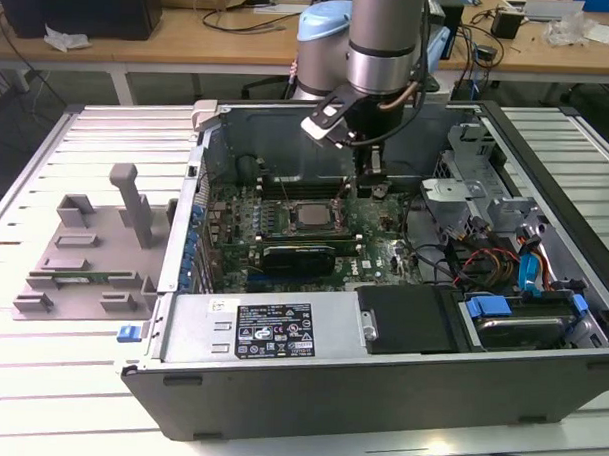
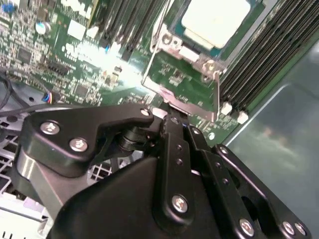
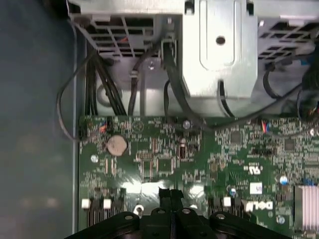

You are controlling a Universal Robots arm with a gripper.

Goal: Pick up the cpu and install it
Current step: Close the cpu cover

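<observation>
The cpu (image 1: 307,214) lies flat in the motherboard socket inside the open computer case, its silver top showing bright in the second wrist view (image 2: 214,20). The metal socket frame (image 2: 184,87) surrounds it. My gripper (image 1: 371,173) hangs low over the board, just to the exterior view's right of the socket. Its black fingers are shut together with nothing between them, and their tips (image 2: 173,121) are at the edge of the socket frame. In the first wrist view the closed fingertips (image 3: 171,193) point down at the green motherboard (image 3: 149,159).
Grey plastic fixture blocks (image 1: 84,250) stand on the table at the exterior view's left of the case. Inside the case are a power supply (image 1: 271,327), a metal drive cage (image 3: 219,50), loose cables (image 1: 483,264), memory slots (image 2: 259,64) and a coin battery (image 3: 116,144).
</observation>
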